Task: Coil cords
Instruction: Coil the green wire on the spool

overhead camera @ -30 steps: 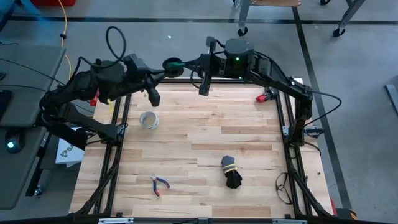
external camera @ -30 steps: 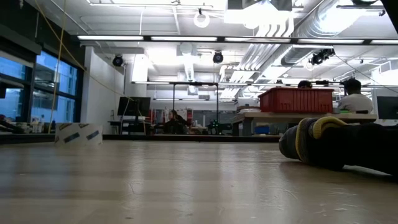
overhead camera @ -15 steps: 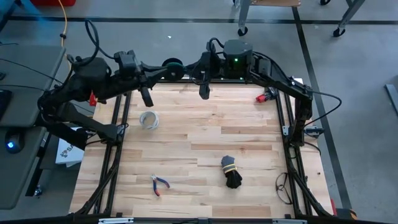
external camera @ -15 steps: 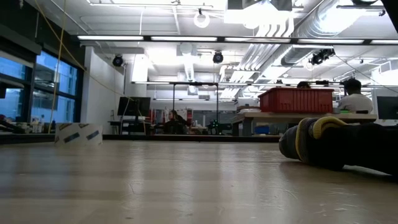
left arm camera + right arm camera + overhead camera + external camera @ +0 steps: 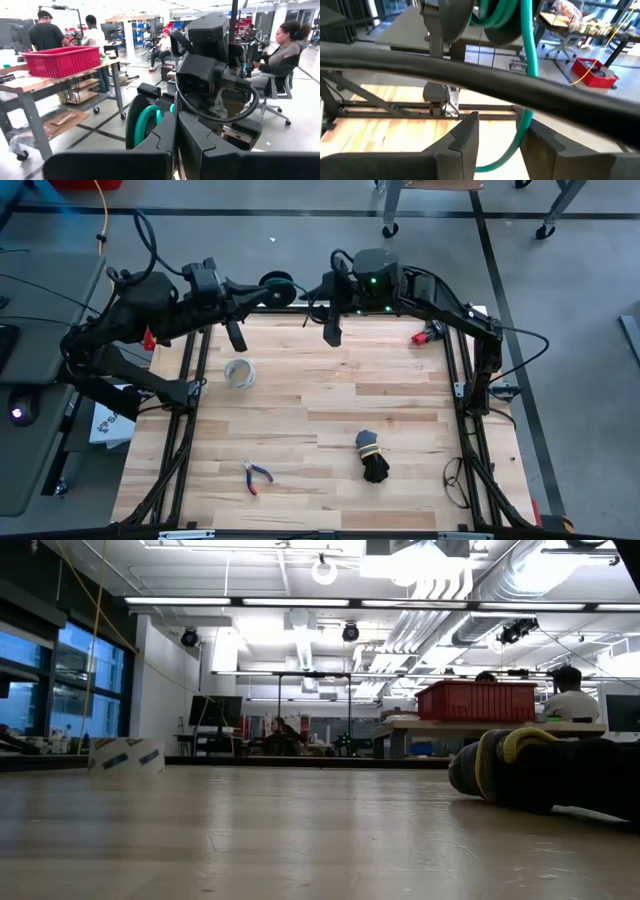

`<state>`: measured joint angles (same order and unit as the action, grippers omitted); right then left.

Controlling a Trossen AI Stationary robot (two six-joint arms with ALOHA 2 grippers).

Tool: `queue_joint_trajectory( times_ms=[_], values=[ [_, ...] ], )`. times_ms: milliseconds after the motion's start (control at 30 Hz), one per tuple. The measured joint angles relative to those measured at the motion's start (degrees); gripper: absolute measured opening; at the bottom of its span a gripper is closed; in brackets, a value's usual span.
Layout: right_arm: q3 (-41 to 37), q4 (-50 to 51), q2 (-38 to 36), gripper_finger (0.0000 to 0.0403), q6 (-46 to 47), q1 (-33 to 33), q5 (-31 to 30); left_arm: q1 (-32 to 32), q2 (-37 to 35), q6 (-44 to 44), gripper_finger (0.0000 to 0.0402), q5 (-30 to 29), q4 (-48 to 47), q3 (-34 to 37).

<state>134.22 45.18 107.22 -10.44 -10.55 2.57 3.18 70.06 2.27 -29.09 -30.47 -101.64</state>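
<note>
My right fingers (image 5: 497, 145) are standing apart, the green cord (image 5: 527, 55) hanging loose between them. My left fingers (image 5: 176, 145) are pressed closed, holding the coil up in the air at their tips.

Risk: with the tail released, the windings could be springing loose, or the coil could be dropping from my left fingers.

The wooden table (image 5: 330, 410) is also carrying a pale ring (image 5: 239, 372), pliers (image 5: 256, 475) and a black cord bundle (image 5: 372, 457). Beyond, people are sitting at workbenches.
</note>
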Motion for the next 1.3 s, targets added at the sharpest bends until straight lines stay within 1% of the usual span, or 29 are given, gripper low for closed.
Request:
queue_joint_trajectory(
  times_ms=[167,300,600,867,933,1033,1300],
  values=[
    [-0.03,2.79,-0.45,0.0124,-0.43,-0.01,-0.17,0.00,0.00,-0.01,0.0007,-0.08,-1.89,-0.03],
    [-0.05,5.30,-1.62,0.0124,-2.66,-0.36,-2.71,0.00,0.00,-0.03,0.0007,-0.12,-2.78,-0.03],
    [-0.05,9.63,-4.28,0.0124,-2.47,-2.77,-2.99,0.00,-0.12,0.06,0.0007,-0.11,-2.61,-0.05],
    [-0.05,8.73,-4.15,0.0104,-1.47,-2.97,-2.82,0.00,-0.17,-0.05,0.0007,0.31,-1.89,-0.05],
    [-0.05,8.55,-4.05,0.0102,-1.55,-2.95,-3.73,0.00,-0.16,-0.07,0.0007,0.37,-1.73,-0.05],
    [-0.05,7.34,-4.08,0.0101,-1.22,-2.97,-6.88,0.02,-0.16,-0.07,0.0007,0.40,-1.76,-0.05],
    [-0.05,6.40,-6.20,0.0101,-0.98,-2.93,-7.65,0.00,-0.15,-0.11,0.0007,0.45,-2.33,-0.05]
  ],
)
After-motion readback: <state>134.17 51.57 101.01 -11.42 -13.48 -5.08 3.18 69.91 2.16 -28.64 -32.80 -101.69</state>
